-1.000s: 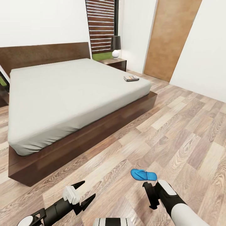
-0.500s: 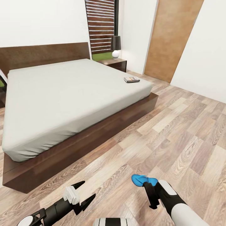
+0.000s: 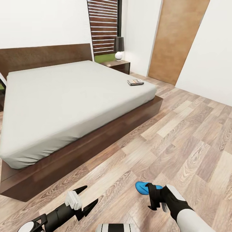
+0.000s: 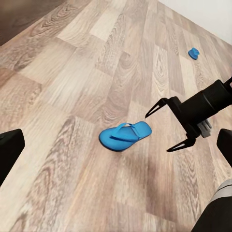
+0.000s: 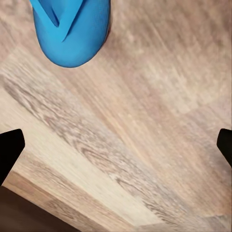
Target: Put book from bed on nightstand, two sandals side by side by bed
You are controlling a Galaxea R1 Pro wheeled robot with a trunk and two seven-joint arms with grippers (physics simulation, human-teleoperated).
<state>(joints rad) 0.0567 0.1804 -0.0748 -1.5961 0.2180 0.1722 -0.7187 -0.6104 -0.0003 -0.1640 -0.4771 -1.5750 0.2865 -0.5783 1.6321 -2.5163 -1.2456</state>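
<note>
Step in hand, as I read it: pick the near sandal [image 4: 124,136] off the wood-plank floor [image 3: 180,129]. It lies flat, strap side up, out in open floor well clear of the bed [image 3: 71,93] and its frame's foot-end edge.

Right gripper [image 4: 170,124] has its jaws spread wide and empty, hovering just beside the sandal's heel end, not touching. In the right wrist view the sandal [image 5: 72,29] sits off past the fingertips, not between them, so the gripper isn't centred on it yet.

Left gripper [image 3: 86,198] is also spread apart, empty, hanging above bare floor, idle.

To do it well:
- Shift the right gripper along the sandal so the sole's mid-section lies between the fingers, then descend.
- Thin flat sole on a hard floor: pinching across the sole edges looks fiddly. Grabbing the toe strap or the edge near it may hold better.
- Come down plumb; a slanted approach would likely shove it across the planks.

Second sandal [image 4: 194,52] is far off on the floor, well apart from this one. The book [image 3: 135,82] lies on the mattress near the far foot-end corner, on the side of the nightstand [image 3: 117,65] with the lamp [image 3: 119,47].
</note>
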